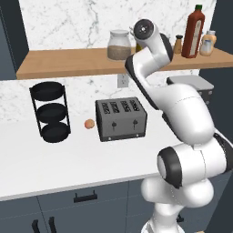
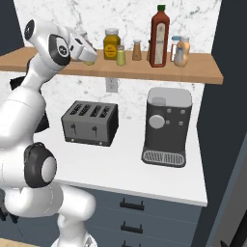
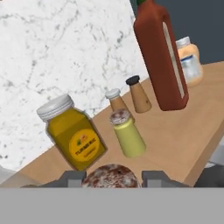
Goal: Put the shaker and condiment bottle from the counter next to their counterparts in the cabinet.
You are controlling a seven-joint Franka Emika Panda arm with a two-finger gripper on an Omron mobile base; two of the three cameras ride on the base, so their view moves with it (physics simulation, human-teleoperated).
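My pincer (image 3: 112, 178) grips the shaker (image 3: 112, 176) at the frame's bottom; I should set it upright beside the yellow-green shaker (image 3: 127, 134).

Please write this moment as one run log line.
tool: shut on shaker | position: at cabinet | condiment bottle: standing on cabinet

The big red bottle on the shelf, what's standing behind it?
Beside and behind the red bottle stand two pale-capped bottles, partly covered by it. A brown shaker stands on its other side. Whatever is directly behind it is covered.
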